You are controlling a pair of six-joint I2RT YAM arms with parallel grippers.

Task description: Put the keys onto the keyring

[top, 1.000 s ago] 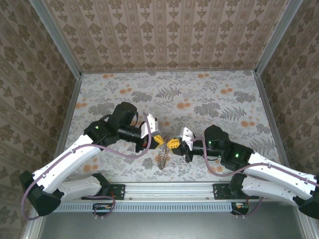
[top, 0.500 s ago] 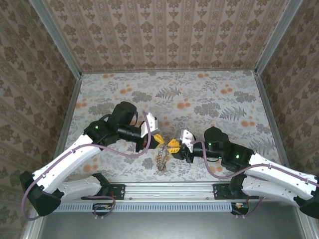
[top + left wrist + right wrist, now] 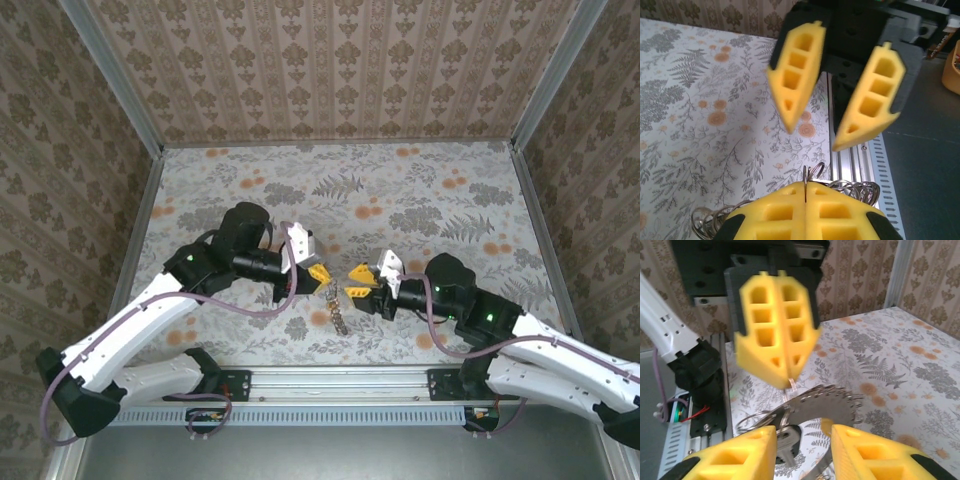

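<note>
- The left gripper [image 3: 318, 273] is clamped on the keyring [image 3: 337, 312]. In its wrist view the two pads meet flush, with a thin wire loop nipped between them.
- The keyring hangs from that pinch as a loose, chain-like bundle. It is off the table [image 3: 450, 190] for most of its length and sits in the gap between the two grippers.
- The right gripper [image 3: 357, 282] faces the left one at close range. Its fingers are partly open and hold nothing.
- In the right wrist view a fan of silvery toothed pieces, likely the keys [image 3: 822, 407], dangles with the wire loops just beyond the partly open fingers. I can't tell whether any key is already threaded on, and no coloured tags are clear.
- Step in hand, as I judge it: one arm presents the ring while the other lines up to take a key or a loop of the ring. This is the mating stage, not pick-up.
- The next move calls for the right gripper to close on a single piece in the dangling cluster without dragging the rest along.
- It needs a fine, slow approach (the bundle is floppy and would swing at a nudge), while the left pinch holds firm so the loop doesn't slip out.
</note>
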